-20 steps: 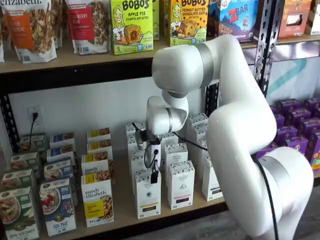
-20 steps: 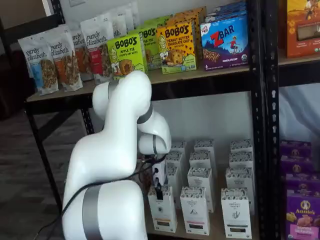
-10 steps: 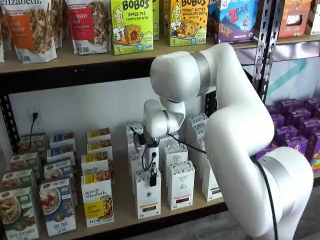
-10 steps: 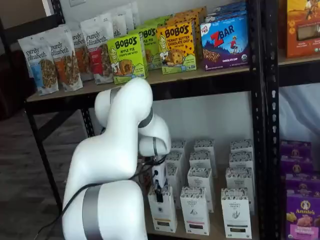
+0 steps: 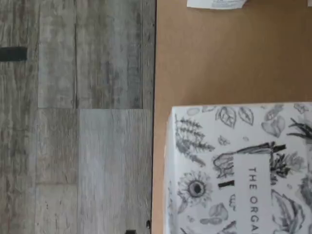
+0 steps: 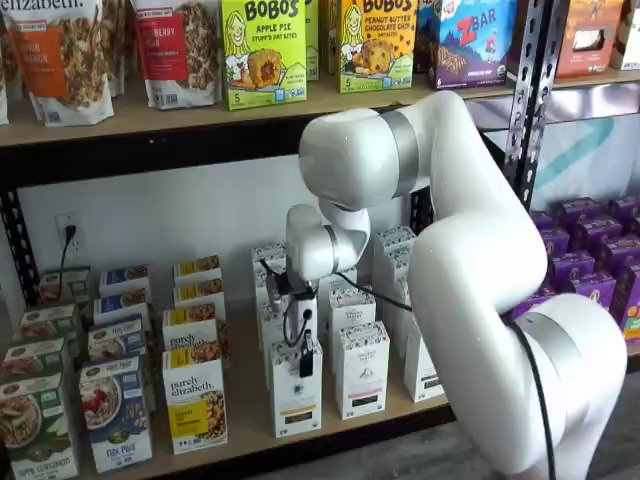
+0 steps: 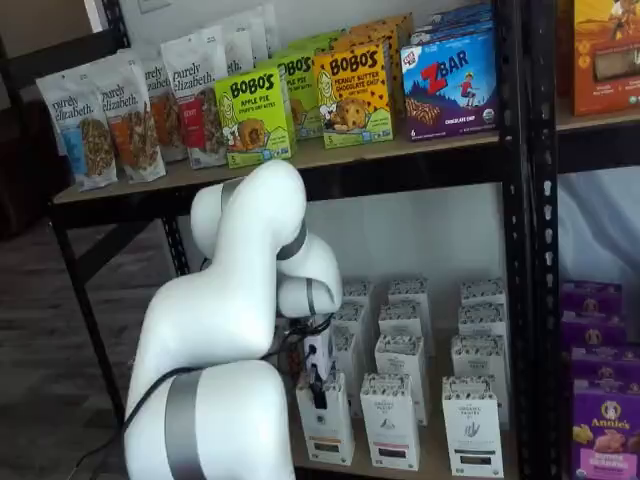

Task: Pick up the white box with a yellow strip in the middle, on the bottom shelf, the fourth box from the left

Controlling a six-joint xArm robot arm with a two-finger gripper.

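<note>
The white box (image 6: pixel 296 398) with a yellowish strip low on its front stands at the front of the bottom shelf (image 6: pixel 248 420). It also shows in a shelf view (image 7: pixel 328 428). My gripper (image 6: pixel 306 358) hangs right over its top, one black finger down in front of its upper face; the other finger is hidden. It shows in the same place in a shelf view (image 7: pixel 319 386). In the wrist view the box's leaf-patterned top (image 5: pixel 239 170) lies close below, beside the tan shelf board (image 5: pixel 219 58).
Like white cartons (image 6: pixel 361 370) stand right of the box and behind it. Purely elizabeth boxes (image 6: pixel 195 400) stand to its left. Purple boxes (image 6: pixel 590 250) fill the far right bay past a black upright (image 6: pixel 530 90). Bobo's boxes (image 6: pixel 262 50) sit on the shelf above.
The gripper has come down a little and shifted slightly left over the white box; the arm's elbow has dropped with it. The box has not moved.
</note>
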